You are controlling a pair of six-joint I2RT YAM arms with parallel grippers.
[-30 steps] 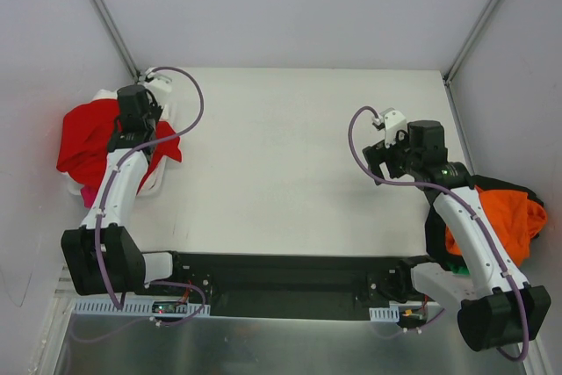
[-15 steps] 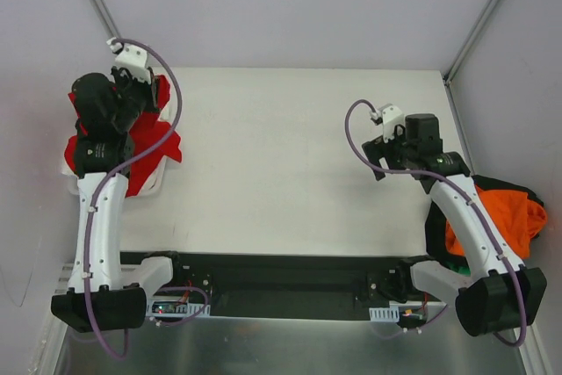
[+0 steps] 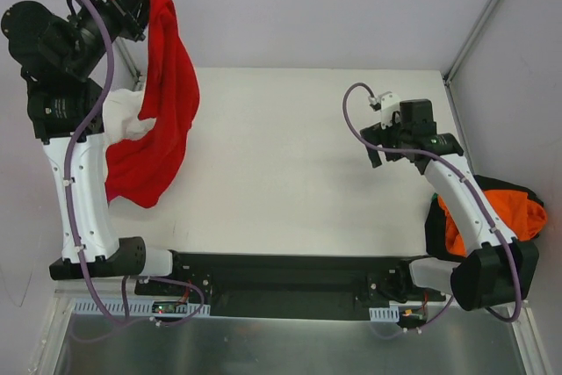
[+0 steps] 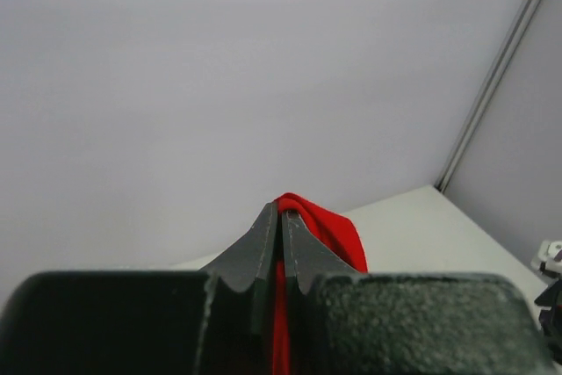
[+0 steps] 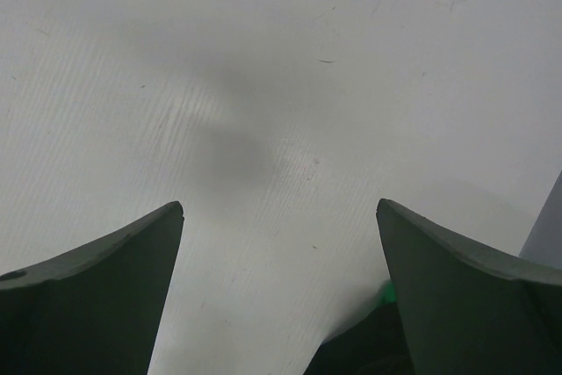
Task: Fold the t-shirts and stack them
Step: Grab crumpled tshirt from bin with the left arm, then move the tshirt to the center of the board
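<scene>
Hanging from my left end effector (image 3: 140, 8), the red shirt (image 3: 167, 103) is lifted high at the far left and drapes down over the left side of the surface (image 3: 290, 147). In the wrist view I see the jaws pinched tight on a red fold. In the top view, a white cloth (image 3: 127, 116) shows just beside the shirt. My right end effector (image 3: 373, 142) hovers over the surface, fingers spread wide, gripping nothing. An orange shirt (image 3: 496, 212) lies bunched with a dark cloth (image 3: 433, 227) at the right edge.
</scene>
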